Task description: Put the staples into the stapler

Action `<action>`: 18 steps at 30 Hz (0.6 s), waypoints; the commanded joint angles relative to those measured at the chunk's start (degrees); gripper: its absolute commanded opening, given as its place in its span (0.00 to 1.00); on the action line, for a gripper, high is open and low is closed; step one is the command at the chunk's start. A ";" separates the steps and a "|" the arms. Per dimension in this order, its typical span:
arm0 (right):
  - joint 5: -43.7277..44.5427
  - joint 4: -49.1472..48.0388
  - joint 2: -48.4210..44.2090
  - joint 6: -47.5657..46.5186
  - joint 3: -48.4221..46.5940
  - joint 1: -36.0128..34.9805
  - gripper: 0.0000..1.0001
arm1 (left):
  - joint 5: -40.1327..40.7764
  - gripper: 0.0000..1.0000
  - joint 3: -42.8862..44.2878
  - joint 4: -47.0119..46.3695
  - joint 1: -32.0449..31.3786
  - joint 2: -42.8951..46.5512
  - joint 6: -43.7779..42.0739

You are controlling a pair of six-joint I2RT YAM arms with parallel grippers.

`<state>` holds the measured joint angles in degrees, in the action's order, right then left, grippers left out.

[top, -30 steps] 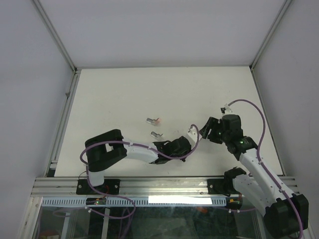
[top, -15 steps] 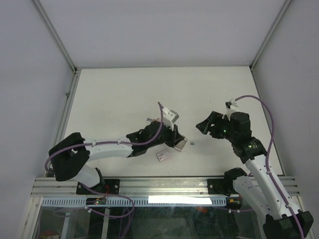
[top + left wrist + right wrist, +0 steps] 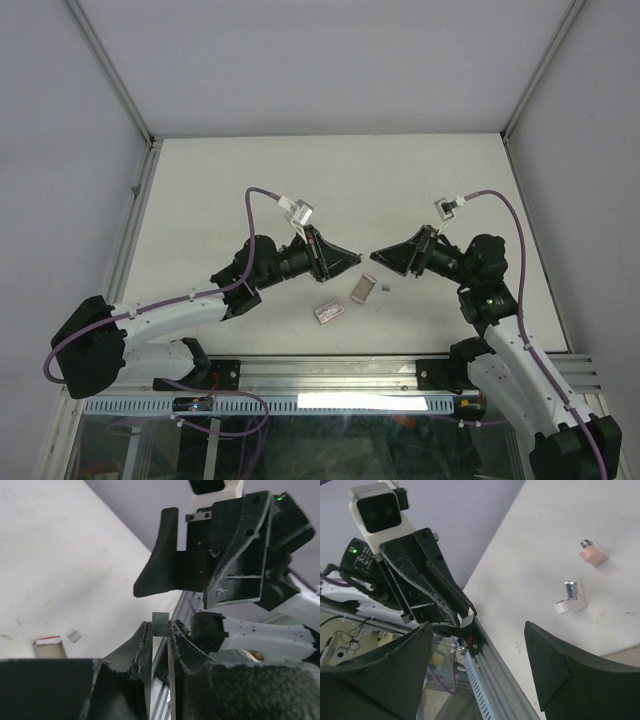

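The left gripper (image 3: 347,258) had come up off the table (image 3: 230,180) within the last second. Its jaws were shut on the staples (image 3: 160,618), a short grey strip standing out between its tips. It hung in the air, tip to tip with the right gripper (image 3: 384,257), which had spread its fingers wider and held nothing. So the strip was picked up, but loading had not begun. The stapler (image 3: 592,553) lay on the table, well apart from both grippers. I judged that the right gripper would either take the strip or have to fetch the stapler first.

Counted, largest first:
- two grippers
- one flat red-and-white box (image 3: 328,312)
- one grey-brown sleeve (image 3: 363,288) just beside the box, both uncovered since the arm lifted
- two stapler parts, the pink one and a white part (image 3: 571,600) with a metal end, near each other but apart
- one gripped strip
- one tiny grey scrap (image 3: 386,290) beside the sleeve, too small to identify
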<state>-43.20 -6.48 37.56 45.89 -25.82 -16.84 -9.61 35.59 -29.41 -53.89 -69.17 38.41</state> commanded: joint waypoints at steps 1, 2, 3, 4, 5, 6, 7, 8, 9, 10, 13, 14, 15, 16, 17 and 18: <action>-4.94 -18.17 -0.51 8.60 1.29 -1.74 0.76 | -5.24 0.15 -0.56 -9.63 0.63 3.33 5.37; -5.02 -20.74 -0.31 9.97 1.74 -2.24 0.75 | -5.66 0.15 -0.61 -10.47 0.70 3.84 5.92; -5.05 -22.93 -0.15 11.05 2.15 -2.84 0.75 | -6.01 0.15 -0.65 -11.17 0.71 4.18 6.37; -4.99 -24.69 0.00 11.82 2.42 -3.33 0.74 | -6.47 0.15 -0.58 -11.61 0.67 4.36 6.67; -4.80 -26.12 -0.03 12.32 2.55 -3.90 0.73 | -6.74 0.15 -0.48 -11.97 0.70 4.57 6.89; -4.50 -26.88 0.06 12.53 2.50 -4.47 0.71 | -7.01 0.15 -0.52 -12.37 0.71 4.79 7.12; -4.19 -27.40 0.17 12.66 2.34 -4.85 0.69 | -7.28 0.15 -0.54 -12.76 0.70 5.02 7.31; -4.03 -27.78 0.29 12.70 2.14 -5.29 0.67 | -7.53 0.15 -0.58 -13.10 0.69 5.07 7.49; -4.00 -28.18 0.58 12.72 1.96 -5.86 0.65 | -7.72 0.15 -0.63 -13.41 0.71 5.16 7.59; -3.96 -28.88 0.85 12.85 1.92 -6.22 0.63 | -7.90 0.15 -0.67 -13.62 0.67 5.20 7.76; -3.66 -31.37 1.77 13.34 1.69 -7.50 0.57 | -8.44 0.15 -0.42 -13.92 0.71 5.13 7.99; -3.52 -32.28 2.07 13.58 1.70 -7.96 0.55 | -8.56 0.15 -0.44 -14.03 0.67 5.10 8.07; -3.22 -33.03 2.27 13.76 1.68 -8.30 0.53 | -8.65 0.15 -0.42 -14.21 0.71 5.12 8.10; -2.79 -33.53 2.33 13.84 1.79 -8.64 0.50 | -8.67 0.15 -0.41 -14.39 0.71 5.10 8.15; -2.32 -33.89 2.34 13.80 1.84 -8.91 0.49 | -8.75 0.15 -0.43 -14.43 0.71 5.12 8.09; -1.80 -34.27 2.28 13.80 1.92 -9.11 0.47 | -8.77 0.15 -0.42 -14.49 0.65 5.14 8.08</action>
<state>-46.19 -33.85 39.99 58.63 -23.16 -24.84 -16.80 35.09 -39.24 -53.87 -65.41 45.87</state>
